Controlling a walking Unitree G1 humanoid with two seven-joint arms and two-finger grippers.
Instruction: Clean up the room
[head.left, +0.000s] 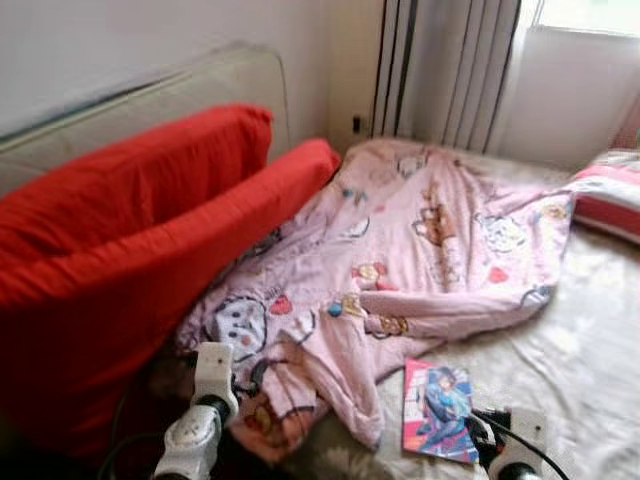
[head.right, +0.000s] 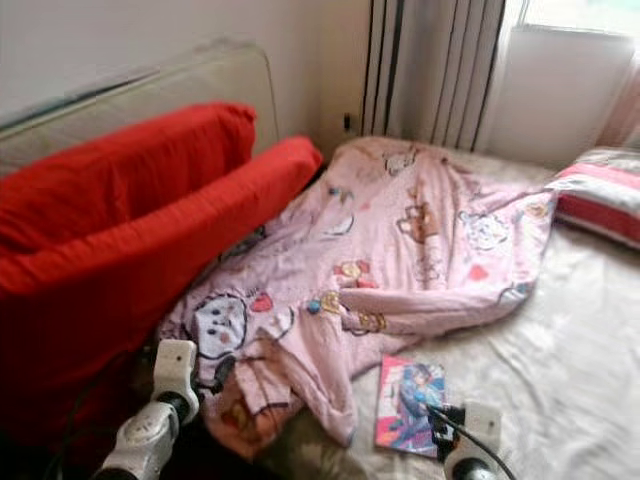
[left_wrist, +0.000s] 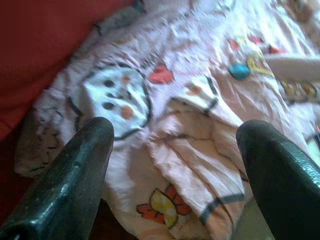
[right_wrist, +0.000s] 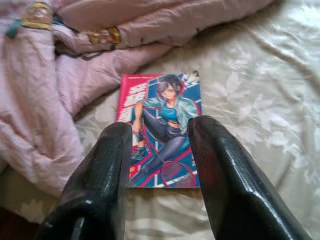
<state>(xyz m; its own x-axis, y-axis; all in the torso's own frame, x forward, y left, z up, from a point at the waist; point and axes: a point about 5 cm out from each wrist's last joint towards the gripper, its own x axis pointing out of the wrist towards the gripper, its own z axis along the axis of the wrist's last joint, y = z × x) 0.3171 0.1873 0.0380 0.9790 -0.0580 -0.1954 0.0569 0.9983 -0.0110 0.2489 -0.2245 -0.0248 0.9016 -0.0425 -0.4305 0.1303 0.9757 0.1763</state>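
Flat, book (head.left: 437, 411) upright, long axis toward curtain (head.left: 450, 70)

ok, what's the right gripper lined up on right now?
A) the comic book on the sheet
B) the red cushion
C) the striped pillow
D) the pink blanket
A. In the right wrist view the right gripper hangs well above the comic book, which lies flat on the cream sheet beside the pink cartoon blanket; its jaws stand apart with the cover showing between them.
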